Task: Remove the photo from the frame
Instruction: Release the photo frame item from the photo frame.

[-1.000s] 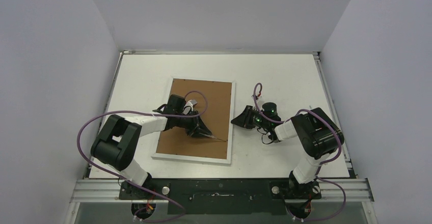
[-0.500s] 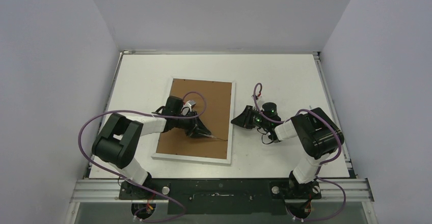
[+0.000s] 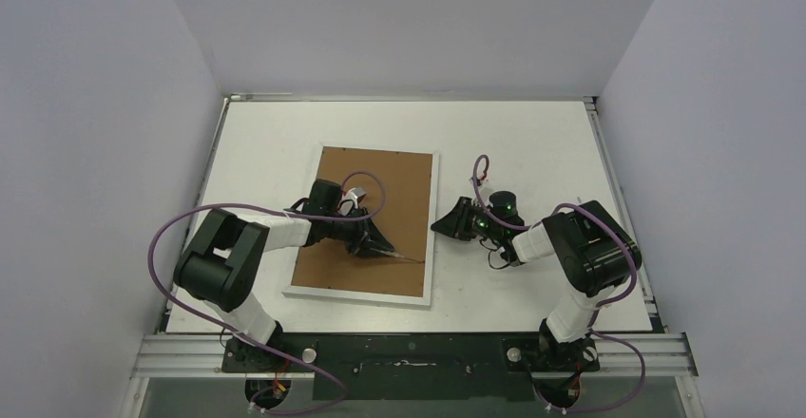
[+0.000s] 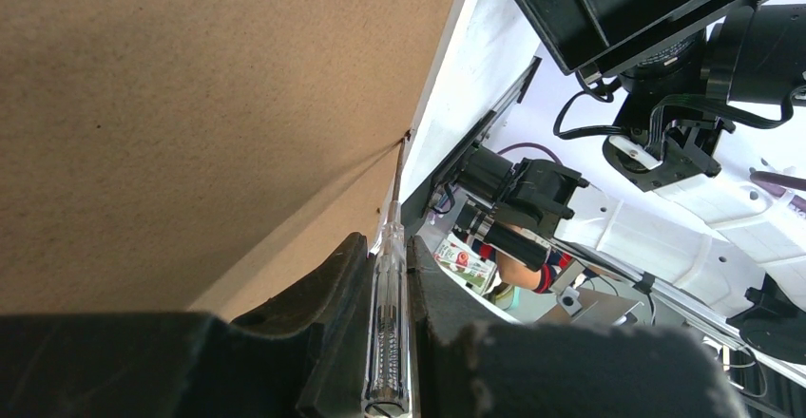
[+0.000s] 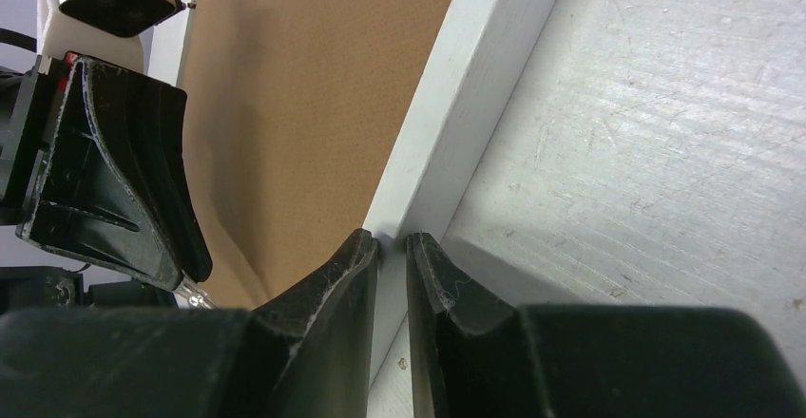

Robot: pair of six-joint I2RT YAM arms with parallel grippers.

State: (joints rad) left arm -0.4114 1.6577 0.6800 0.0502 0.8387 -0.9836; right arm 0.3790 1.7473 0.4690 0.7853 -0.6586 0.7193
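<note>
Frame (image 3: 380, 176), white-bordered, brown fibreboard back up, unopened: left gripper (image 4: 385, 247) clamps clear-handled screwdriver (image 4: 388, 342) at 4 o'clock; right gripper (image 5: 392, 240), fingers nearly together, at 3.

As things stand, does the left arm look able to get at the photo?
Probably not. No photo shows: the frame lies back up with its brown backing board in place over it. The left gripper is shut on a screwdriver whose tip sits at the board's right edge.

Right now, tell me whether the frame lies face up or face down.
Face down: the frame lies flat on the table, its brown back turned up inside the white border.
</note>
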